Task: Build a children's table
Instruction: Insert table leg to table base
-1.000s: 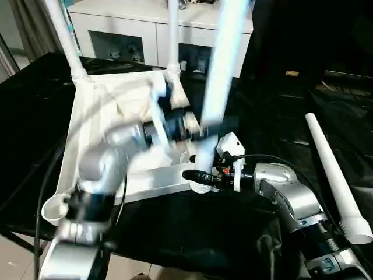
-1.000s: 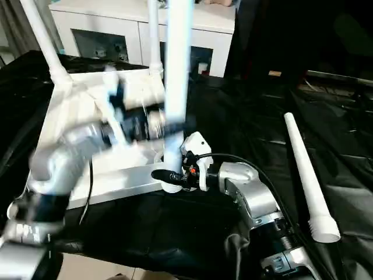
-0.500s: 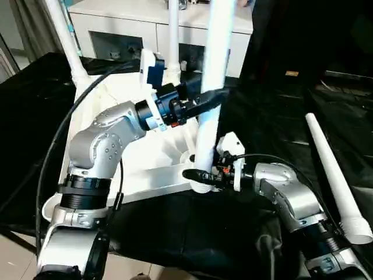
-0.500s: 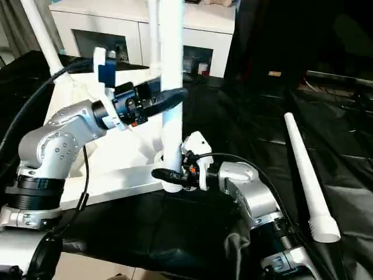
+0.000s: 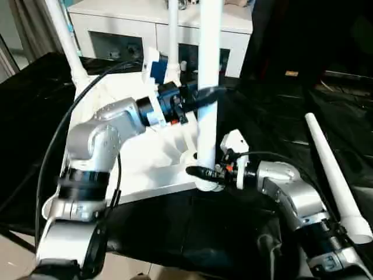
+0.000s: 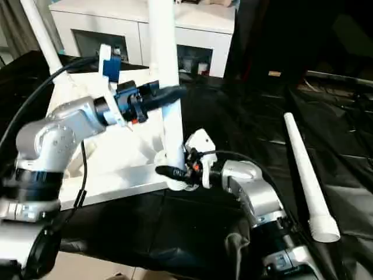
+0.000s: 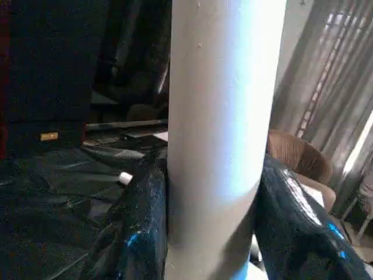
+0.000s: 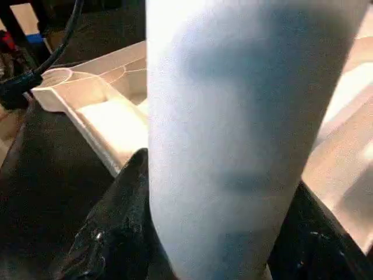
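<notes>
Jaws of both the left gripper [image 5: 205, 96] and right gripper [image 5: 198, 173] clamp one upright white leg [image 5: 207, 116], its top cropped.

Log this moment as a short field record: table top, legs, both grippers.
table top: upside down, on black sheet
fitted legs: two upright at far corners
third leg: upright at near corner
left gripper: shut on third leg, mid-height
right gripper: shut on third leg, near its base
spare leg: lying on the sheet at right
</notes>
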Robot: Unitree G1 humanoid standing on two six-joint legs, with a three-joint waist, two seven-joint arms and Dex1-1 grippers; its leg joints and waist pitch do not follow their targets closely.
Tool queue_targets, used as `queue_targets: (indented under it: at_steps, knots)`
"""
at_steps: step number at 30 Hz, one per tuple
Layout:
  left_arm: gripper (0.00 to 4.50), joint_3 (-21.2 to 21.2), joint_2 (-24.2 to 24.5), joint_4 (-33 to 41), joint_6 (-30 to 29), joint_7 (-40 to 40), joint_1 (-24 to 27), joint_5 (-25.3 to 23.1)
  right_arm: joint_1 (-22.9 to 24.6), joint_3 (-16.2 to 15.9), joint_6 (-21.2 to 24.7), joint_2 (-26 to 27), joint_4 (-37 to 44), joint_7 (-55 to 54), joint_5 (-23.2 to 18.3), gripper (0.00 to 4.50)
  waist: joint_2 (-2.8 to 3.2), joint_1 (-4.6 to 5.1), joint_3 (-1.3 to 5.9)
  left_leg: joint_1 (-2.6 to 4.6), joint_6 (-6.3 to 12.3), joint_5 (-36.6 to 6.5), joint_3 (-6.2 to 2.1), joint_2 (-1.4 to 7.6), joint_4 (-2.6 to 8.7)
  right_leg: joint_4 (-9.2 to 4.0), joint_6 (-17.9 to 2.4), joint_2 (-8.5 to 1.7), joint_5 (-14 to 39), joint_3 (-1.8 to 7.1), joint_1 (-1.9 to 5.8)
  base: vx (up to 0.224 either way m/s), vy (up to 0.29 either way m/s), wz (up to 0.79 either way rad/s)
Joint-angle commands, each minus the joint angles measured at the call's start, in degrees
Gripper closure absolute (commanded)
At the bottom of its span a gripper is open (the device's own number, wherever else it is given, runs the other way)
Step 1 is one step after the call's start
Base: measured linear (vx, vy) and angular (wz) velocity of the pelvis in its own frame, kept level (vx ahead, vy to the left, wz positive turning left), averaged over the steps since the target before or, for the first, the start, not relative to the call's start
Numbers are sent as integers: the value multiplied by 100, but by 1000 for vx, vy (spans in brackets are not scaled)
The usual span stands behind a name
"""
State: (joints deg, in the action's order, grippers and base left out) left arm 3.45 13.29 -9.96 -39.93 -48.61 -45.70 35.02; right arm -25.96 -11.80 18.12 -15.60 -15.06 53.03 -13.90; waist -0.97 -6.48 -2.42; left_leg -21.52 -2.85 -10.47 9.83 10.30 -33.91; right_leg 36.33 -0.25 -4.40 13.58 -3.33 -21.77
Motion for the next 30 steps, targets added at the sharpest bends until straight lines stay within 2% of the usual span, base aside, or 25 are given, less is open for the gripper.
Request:
queue_targets:
  at_steps: [1, 5, 6, 7, 8, 9, 12, 17, 19, 22, 23, 25, 27, 29, 30]
  knots:
    - [276, 157, 85, -176, -38, 257, -197, -67, -126, -51, 3, 33, 57, 14, 34, 198, -36, -6, 362, 70, 347, -156, -68, 240, 313, -301, -1545, -374, -902, 251, 324, 0, 0, 0]
    - [277, 74, 190, -236, -21, 189, -223, -163, -234, 66, 364, 27, 164, 190, -268, 163, -28, -1, 358, 78, 392, -144, -72, 238, 312, -301, -1509, -372, -917, 252, 327, 0, 0, 0]
    - [278, 53, 234, -244, -82, 169, -255, -156, -318, 119, 727, -17, 294, 308, -482, 149, -31, -9, 364, 83, 394, -110, -70, 245, 307, -289, -1541, -368, -973, 251, 321, 0, 0, 0]
    - [279, 53, 234, -244, -82, 169, -255, -156, -318, 119, 727, -17, 294, 308, -482, 140, -23, -15, 373, 82, 408, -35, -75, 249, 301, -274, -1580, -368, -1073, 247, 322, 0, 0, 0]
    - [279, 45, 273, -300, -188, 199, -321, -158, -446, 156, 1100, -58, 374, 340, -612, 137, -19, -13, 369, 81, 412, -27, -74, 249, 301, -276, -1596, -370, -1104, 247, 318, 0, 0, 0]
    - [279, 49, 285, -345, -256, 243, -364, -165, -526, 165, 1289, -83, 398, 335, -649, 113, -16, -5, 367, 90, 411, -22, -76, 243, 302, -270, -1614, -346, -1109, 241, 310, 0, 0, 0]
    - [279, 106, 287, -575, -348, 373, -510, -167, -728, 223, 1645, -138, 348, 404, -765, 97, 3, -23, 363, 88, 324, -130, -73, 245, 300, -284, -1618, -376, -977, 249, 310, 0, 0, 0]
    - [279, 271, 247, -966, -432, 671, -738, -165, -943, 325, 2124, -257, 268, 518, -984, 96, -13, -41, 368, 75, 225, -123, -76, 236, 294, -277, -1619, -383, -1071, 245, 327, 0, 0, 0]
    - [279, 334, 216, -1018, -445, 767, -767, -149, -957, 297, 2153, -305, 278, 531, -963, 96, -17, -43, 375, 67, 214, -74, -80, 241, 290, -268, -1616, -394, -1142, 242, 335, 0, 0, 0]
    - [279, 547, 80, -1203, -340, 1386, -890, -249, -1012, 315, 2121, -342, 314, 343, -850, 96, -7, -44, 381, 62, 223, -38, -83, 231, 273, -264, -1621, -385, -1287, 237, 340, 0, 0, 0]
    - [279, 573, 36, -1223, -197, 1626, -911, -363, -1023, 363, 2018, -276, 320, 200, -803, 96, 7, -46, 384, 61, 211, -51, -93, 238, 276, -261, -1620, -392, -1282, 234, 341, 0, 0, 0]
    - [279, 562, -19, -1150, -33, 1864, -905, -508, -1042, 393, 1863, -147, 352, -106, -656, 96, -14, -24, 385, 50, 176, -97, -99, 239, 279, -271, -1559, -403, -1230, 230, 354, 0, 0, 0]
    - [279, 482, -151, -859, 358, 2193, -831, -783, -1036, 414, 1692, 162, 364, -693, -443, 96, 2, -14, 383, 64, 135, -82, -100, 258, 288, -277, -1544, -404, -1159, 233, 325, 0, 0, 0]
    - [279, 517, -300, -623, 212, 2398, -765, -710, -1020, 439, 1605, 454, 313, -1200, -331, 96, 16, -9, 385, 77, 72, -42, -97, 284, 295, -257, -1590, -416, -1196, 236, 306, 0, 0, 0]
    - [279, 539, -348, -553, 153, 2469, -745, -677, -1015, 451, 1578, 552, 289, -1367, -298, 96, 14, -13, 385, 75, 34, -45, -94, 268, 296, -259, -1593, -403, -1186, 224, 312, 0, 0, 0]
